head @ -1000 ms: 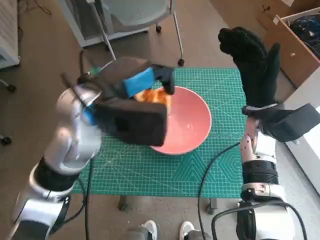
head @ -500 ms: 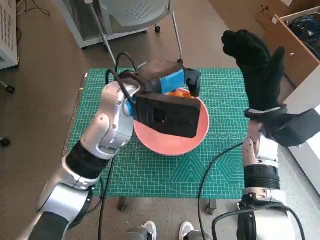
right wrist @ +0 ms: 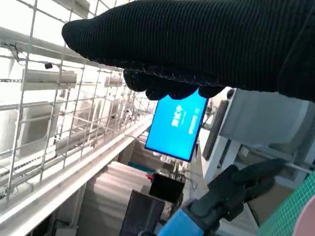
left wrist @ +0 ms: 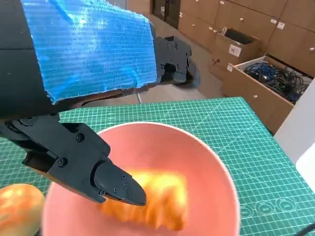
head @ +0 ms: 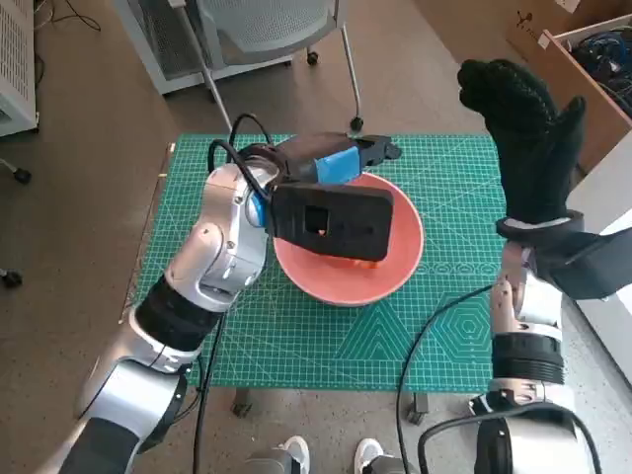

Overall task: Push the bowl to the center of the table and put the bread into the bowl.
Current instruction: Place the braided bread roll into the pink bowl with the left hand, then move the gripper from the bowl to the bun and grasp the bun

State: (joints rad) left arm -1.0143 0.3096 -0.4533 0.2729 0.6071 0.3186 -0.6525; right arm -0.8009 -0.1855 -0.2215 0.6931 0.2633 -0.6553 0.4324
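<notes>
Landmark: pink bowl [head: 395, 259], sitting on the green cutting mat [head: 444, 326] that covers the small table; it lies near the mat's middle, somewhat toward the far edge.
Left forearm: pale and silver [head: 212, 262], rising from the near left of the bowl and angled toward it, with a black cable looped over its upper part.
Left hand: black with blue tape on its back [head: 331, 163], held above the far left part of the bowl rim. In the left wrist view the fingers [left wrist: 118, 184] are spread apart over the bowl and nothing is gripped between them.
Wrist camera block: a black box [head: 331, 222] on the left arm, hanging over the left half of the bowl and hiding much of its inside in the head view.
Bread: golden-orange piece [left wrist: 152, 199] lying inside the bowl on its floor, apart from the left hand's fingers; in the head view only an orange sliver [head: 357, 264] shows under the camera block.
Second orange object: a rounded piece [left wrist: 17, 209] just outside the bowl wall, seen only in the left wrist view; what it is cannot be told.
Right hand: black knitted glove [head: 528, 138], raised well to the right of the bowl and beyond the mat's right edge, holding nothing; fingers upright and loosely together, thumb set apart.
Background: a chair base [head: 296, 44] on the floor beyond the bowl.
</notes>
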